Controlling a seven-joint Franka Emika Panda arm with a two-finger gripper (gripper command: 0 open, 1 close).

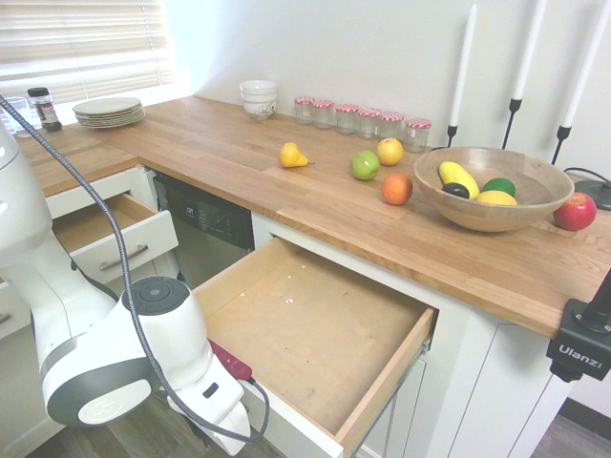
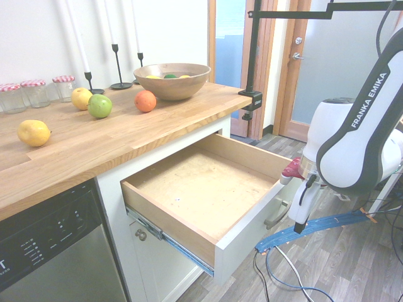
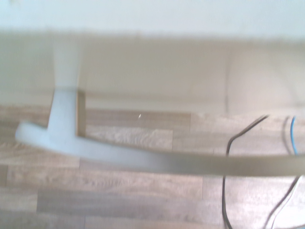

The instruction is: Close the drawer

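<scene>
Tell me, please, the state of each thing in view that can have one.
Large white-fronted wooden drawer, open
Smaller white-fronted drawer with silver handle, open
Black-and-steel dishwasher, closed
White cupboard door below the large drawer, closed
Clear glass jars, lidded
Tall white candles, upright, unlit
Round wooden bowl, holding fruit
Pale round plates, stacked
Small white bowls, stacked
White slatted blinds, lowered

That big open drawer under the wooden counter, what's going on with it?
A white robot arm has its gripper right by the handle of the drawer, apparently in order to close it. The drawer is still wide open, and I can't tell whether the gripper is touching the handle.
</scene>
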